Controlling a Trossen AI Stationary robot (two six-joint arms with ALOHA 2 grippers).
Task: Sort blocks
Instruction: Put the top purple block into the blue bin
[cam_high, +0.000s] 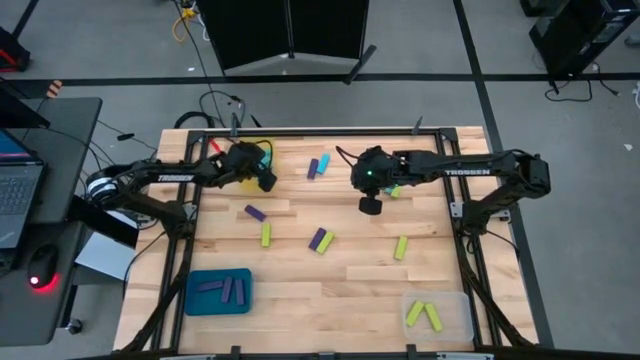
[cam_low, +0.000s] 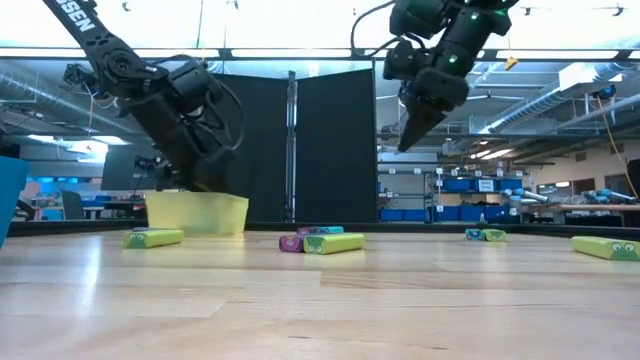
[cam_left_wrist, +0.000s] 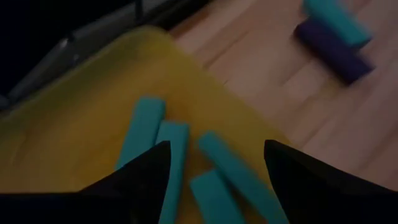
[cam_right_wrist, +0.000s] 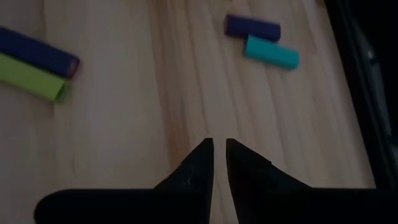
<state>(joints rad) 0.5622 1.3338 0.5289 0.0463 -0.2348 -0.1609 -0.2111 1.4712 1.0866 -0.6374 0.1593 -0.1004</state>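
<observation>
**High view: left hand open over the yellow tray, right hand raised mid-counter**

The high view shows the left hand (cam_high: 262, 172) over the yellow tray (cam_high: 252, 150) at the counter's (cam_high: 330, 290) far left. In the left wrist view its fingers (cam_left_wrist: 146, 171) stand wide apart, holding nothing, with four cyan blocks (cam_left_wrist: 143, 127) lying in the tray just below them.

The right hand (cam_high: 370, 205) hangs above the middle of the counter, clear of the wood in the low view. Its fingers (cam_right_wrist: 199, 165) are nearly together, a thin gap between them, and grip nothing.

Loose blocks lie scattered on the counter: a purple and cyan pair (cam_high: 318, 165) near the far edge, a purple block (cam_high: 255, 212), a yellow-green block (cam_high: 266, 234), a purple and green pair (cam_high: 321, 240), and a green block (cam_high: 401, 247). Purple blocks (cam_high: 228, 289) sit in the blue tray (cam_high: 195, 300); yellow-green blocks (cam_high: 424, 315) sit in the clear tray (cam_high: 462, 318).
</observation>
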